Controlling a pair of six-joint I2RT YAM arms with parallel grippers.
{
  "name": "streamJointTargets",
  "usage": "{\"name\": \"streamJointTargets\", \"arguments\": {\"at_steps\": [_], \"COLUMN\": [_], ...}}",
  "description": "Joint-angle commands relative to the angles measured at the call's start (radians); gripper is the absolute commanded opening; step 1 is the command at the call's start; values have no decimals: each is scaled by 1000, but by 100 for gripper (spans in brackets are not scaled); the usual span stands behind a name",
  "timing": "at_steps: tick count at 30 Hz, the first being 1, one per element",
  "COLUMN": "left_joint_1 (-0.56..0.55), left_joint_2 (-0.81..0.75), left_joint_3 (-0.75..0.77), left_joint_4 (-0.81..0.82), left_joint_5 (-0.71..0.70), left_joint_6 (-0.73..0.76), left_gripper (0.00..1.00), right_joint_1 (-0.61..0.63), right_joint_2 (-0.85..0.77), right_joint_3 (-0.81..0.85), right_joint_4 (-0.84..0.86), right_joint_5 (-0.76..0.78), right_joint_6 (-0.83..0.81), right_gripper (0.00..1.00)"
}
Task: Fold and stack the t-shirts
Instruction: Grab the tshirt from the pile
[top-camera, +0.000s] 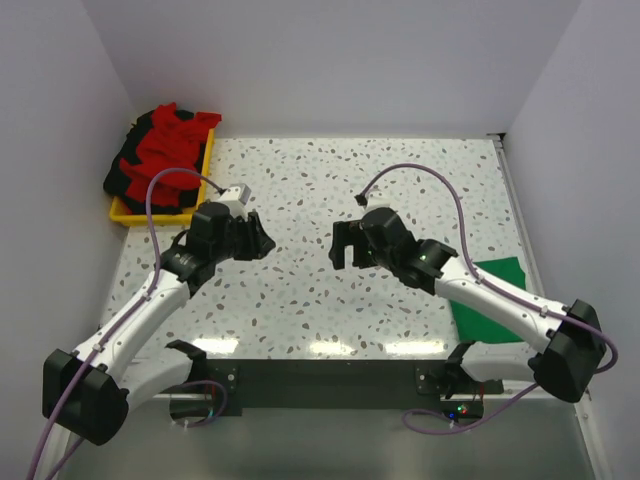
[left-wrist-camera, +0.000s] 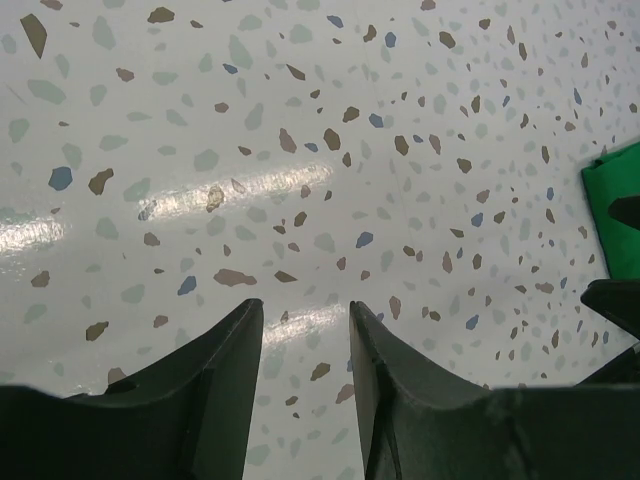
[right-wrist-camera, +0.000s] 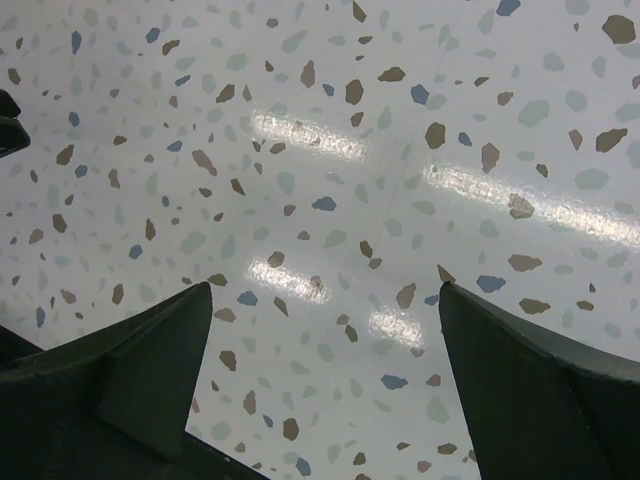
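The main risk lies in the yellow tray at the far left corner, where the red t-shirt is heaped and tangled over the black t-shirts, with cloth spilling over the rim. A pinch into that heap may well bring up two garments at once, or tug the light tray across the desk. The green t-shirt lies folded flat at the right edge, partly under the right arm, so a low sweep of that arm could rumple it or push it off. Both hands hover above bare desk near the middle, well apart from any shirt. The left hand has its fingers parted by a narrow gap with nothing between them, and the right hand is spread wide and also empty. The purple cable looping above the right wrist could catch during a long reach. The desk is glossy white terrazzo flecked with brown, grey and blue, throwing back lamp glare. Cloth will probably slide on it during a fold. Plain pale walls close in the back and both sides.
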Motion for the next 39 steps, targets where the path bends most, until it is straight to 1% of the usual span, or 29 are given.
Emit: {"name": "streamJointTargets", "arguments": {"at_steps": [1,13,18,21,24,25,26,28,29,30,32,34,39], "left_joint_1": [-1,0,0,0,14,20,47,89,160,201,279,305,394], "left_joint_2": [-8,9,31,50,96,124,136,168,179,195,233,285,427], "left_joint_3": [-1,8,36,77,157,181,224,258,291,305,359,405,566], "left_joint_4": [33,37,26,13,-36,-67,-79,-92,-95,-95,-81,-69,-76], "left_joint_5": [13,3,-18,-53,-127,-176,-194,-239,-238,-227,-271,-349,-467], "left_joint_6": [15,18,13,2,-8,-11,-15,-16,-28,-34,-44,-42,-65], "left_gripper": [45,45,45,45,46,47,47,49,49,50,53,53,64], "right_joint_1": [0,0,1,0,0,0,0,0,0,0,0,0,1], "right_joint_2": [-46,-66,-75,-91,-114,-124,-133,-152,-158,-160,-158,-151,-149], "right_joint_3": [-7,-26,-32,-35,-43,-50,-62,-75,-85,-89,-89,-86,-81], "right_joint_4": [37,23,-1,-13,-19,-16,-9,0,7,10,11,10,-10], "right_joint_5": [-1,-4,-7,-4,-18,-21,-28,-42,-48,-59,-76,-107,-153], "right_joint_6": [-5,-1,-13,-27,-44,-45,-48,-61,-65,-74,-82,-94,-125], "right_gripper": [99,99,99,99,99,99,99,99,99,99,99,99,99]}}
